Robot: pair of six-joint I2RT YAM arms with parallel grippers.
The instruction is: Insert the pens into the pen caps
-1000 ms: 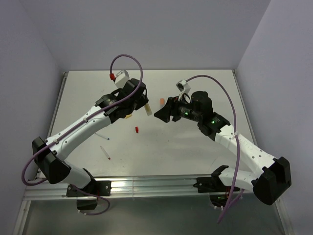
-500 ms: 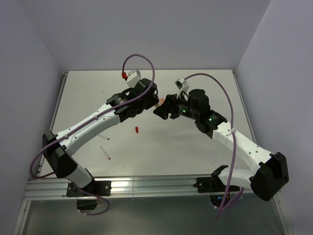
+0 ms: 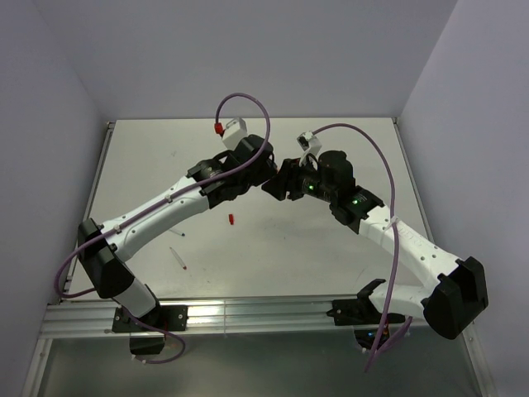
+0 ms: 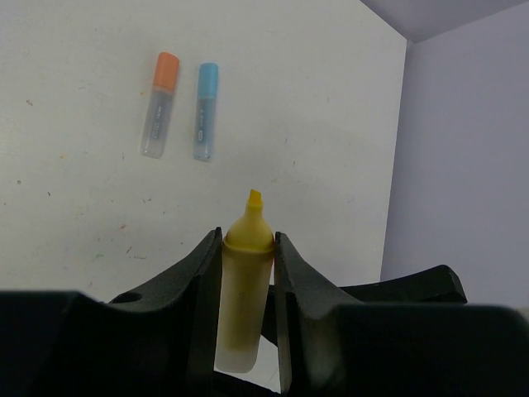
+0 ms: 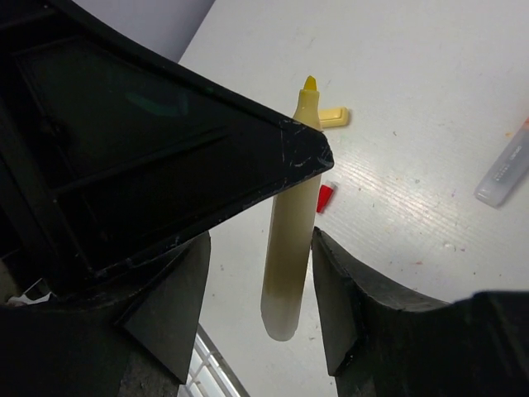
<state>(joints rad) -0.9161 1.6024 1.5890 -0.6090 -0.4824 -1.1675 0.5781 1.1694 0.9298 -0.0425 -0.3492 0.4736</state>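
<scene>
My left gripper (image 4: 245, 241) is shut on the pale body of the yellow marker (image 4: 242, 302), whose bare yellow tip points away from me. In the right wrist view the marker (image 5: 289, 248) hangs between the fingers of my open right gripper (image 5: 260, 273), with gaps on both sides. The two grippers meet above the table's far middle, left (image 3: 266, 177) against right (image 3: 278, 187). The yellow cap (image 5: 335, 117) and the red cap (image 5: 326, 197) lie on the table below. The red cap (image 3: 232, 219) also shows from above.
An orange-capped marker (image 4: 159, 103) and a light-blue-capped marker (image 4: 205, 110) lie side by side on the table. Two thin white pens (image 3: 178, 259) (image 3: 172, 231) lie at the near left. The grey walls (image 3: 463, 99) stand close on three sides.
My left arm has swung right with the yellow marker until its gripper meets the right gripper. The right gripper has shifted slightly left.
</scene>
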